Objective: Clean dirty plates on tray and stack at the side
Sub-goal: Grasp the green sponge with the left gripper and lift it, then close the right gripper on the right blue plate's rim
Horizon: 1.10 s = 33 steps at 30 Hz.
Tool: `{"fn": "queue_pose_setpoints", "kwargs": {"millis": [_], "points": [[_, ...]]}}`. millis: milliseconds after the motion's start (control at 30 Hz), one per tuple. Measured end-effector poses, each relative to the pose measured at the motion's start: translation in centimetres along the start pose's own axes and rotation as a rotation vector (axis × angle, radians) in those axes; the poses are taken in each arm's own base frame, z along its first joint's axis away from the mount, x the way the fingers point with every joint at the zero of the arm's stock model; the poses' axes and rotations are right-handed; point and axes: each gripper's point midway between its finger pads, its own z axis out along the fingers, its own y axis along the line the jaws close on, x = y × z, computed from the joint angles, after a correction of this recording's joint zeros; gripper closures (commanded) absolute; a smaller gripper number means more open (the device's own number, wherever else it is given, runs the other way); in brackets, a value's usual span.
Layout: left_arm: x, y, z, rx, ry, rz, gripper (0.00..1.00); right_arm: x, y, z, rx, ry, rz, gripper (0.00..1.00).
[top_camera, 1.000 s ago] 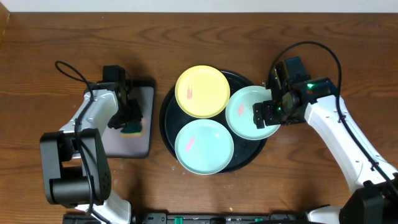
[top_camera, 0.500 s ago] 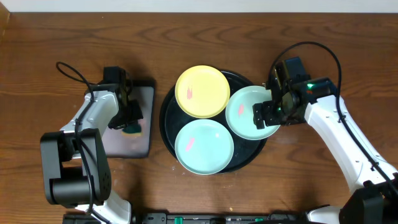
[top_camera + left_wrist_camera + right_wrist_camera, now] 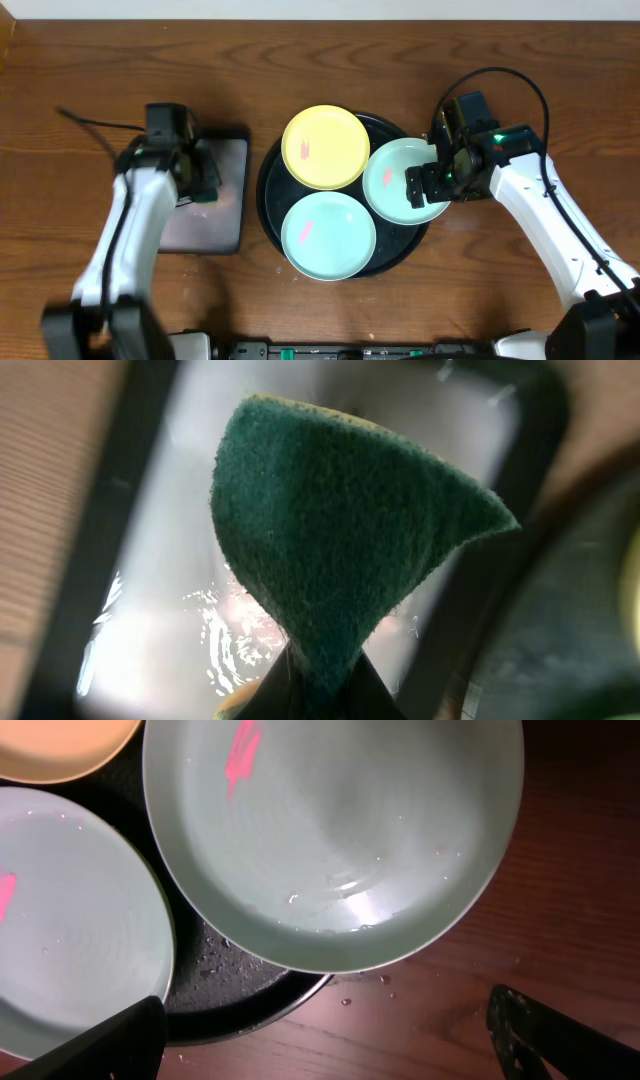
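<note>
Three plates lie on the round black tray [image 3: 272, 195]: a pale yellow plate [image 3: 325, 148] at the back, a mint plate [image 3: 328, 235] at the front and a second mint plate [image 3: 395, 180] on the right rim. Each carries a pink smear. My left gripper [image 3: 197, 183] is shut on a green scouring sponge [image 3: 340, 550], pinched at its lower end above the rectangular tray [image 3: 215, 225]. My right gripper [image 3: 425, 185] hangs open over the right mint plate's [image 3: 340, 830] outer edge, its fingers [image 3: 100, 1045] spread wide, nothing between them.
The rectangular tray's floor [image 3: 150, 620] is wet and shiny under the sponge. Water drops lie on the wood beside the round tray's rim [image 3: 260, 995]. Bare wooden table surrounds both trays. The front mint plate [image 3: 70, 910] and the yellow plate [image 3: 60, 745] show at the left of the right wrist view.
My left gripper has shut on the sponge and risen from the rectangular tray, almost straight up. The right arm and the plates have not moved.
</note>
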Motion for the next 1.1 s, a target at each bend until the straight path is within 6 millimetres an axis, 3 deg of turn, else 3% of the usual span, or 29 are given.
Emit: {"fn": "queue_pose_setpoints", "kwargs": {"millis": [100,233,400,900,1100], "points": [[-0.3,-0.5,-3.8,0.050,-0.084,-0.001,0.93,0.0,0.0,0.0,0.000,0.001,0.000,0.01],[0.7,-0.5,-7.9,0.092,-0.151,0.001,0.93,0.0,0.0,0.0,0.001,0.001,0.001,0.01],[0.5,0.0,-10.6,0.091,-0.243,-0.008,0.93,0.0,0.0,0.0,0.000,0.001,0.001,0.01],[1.1,0.7,-6.5,0.017,-0.103,-0.029,0.93,0.5,-0.1,0.0,0.003,0.022,0.003,0.01],[1.2,0.7,-6.1,0.012,-0.088,-0.029,0.93,0.5,-0.1,0.0,0.003,0.022,0.003,0.01]]}}
